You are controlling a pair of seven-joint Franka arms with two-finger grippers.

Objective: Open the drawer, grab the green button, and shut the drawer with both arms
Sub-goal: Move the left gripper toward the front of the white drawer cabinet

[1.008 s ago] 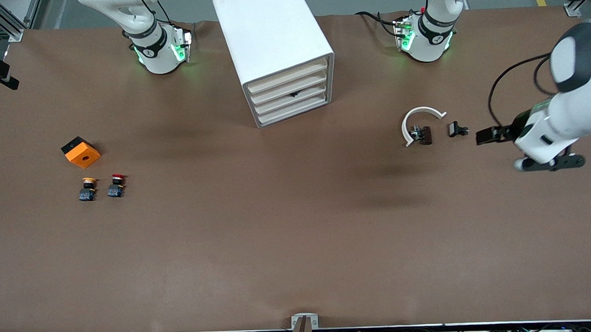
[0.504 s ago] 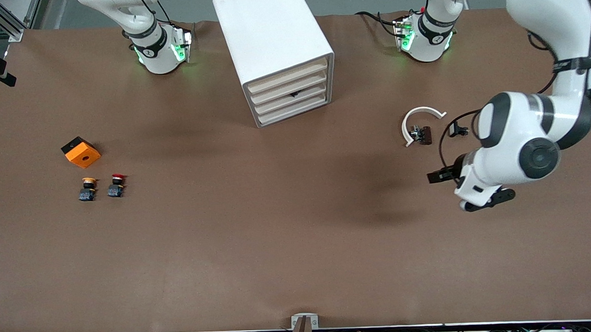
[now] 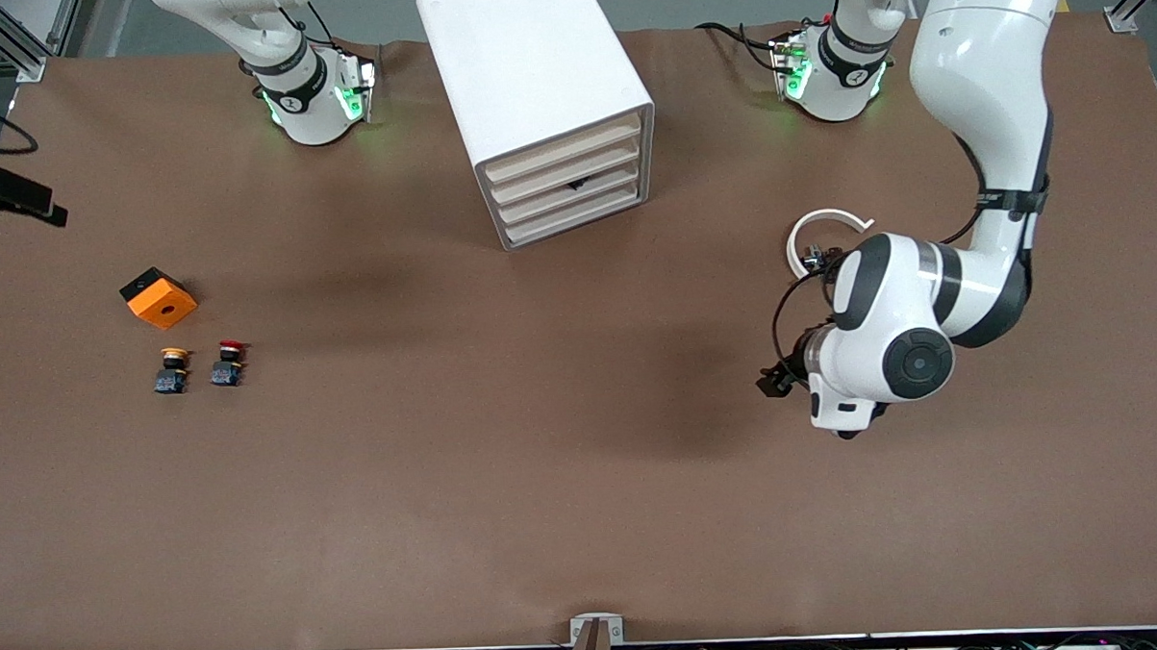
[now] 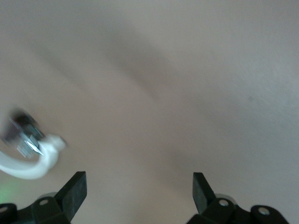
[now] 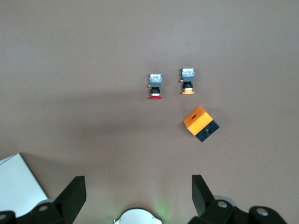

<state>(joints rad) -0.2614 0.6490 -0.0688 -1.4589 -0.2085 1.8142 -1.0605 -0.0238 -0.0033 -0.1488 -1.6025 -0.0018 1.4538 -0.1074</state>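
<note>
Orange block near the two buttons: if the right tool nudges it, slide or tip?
Probably slides: the orange block looks squat and sits flat on the table. Likely light, a small hollow-looking part with a hole in its top. Flat faces suggest it won't roll.

You had a matt brown table (image 3: 469, 483) under everything, smooth like paper or thin cloth, faintly creased near its 6 o'clock edge. The drawer cabinet (image 3: 532, 86) at 12 o'clock looked like smooth white plastic with a soft sheen, its drawer fronts a duller cream. The left arm (image 3: 933, 293) wore glossy white shells with black joint bands. The white ring (image 3: 811, 223) at 3 o'clock read as matt plastic, with a small glinting metal part (image 4: 28, 142) on it. At 9 o'clock the orange box (image 3: 159, 301) looked matt plastic, and the yellow-capped button (image 3: 172, 356) and red-capped button (image 3: 230, 349) had shiny caps.
</note>
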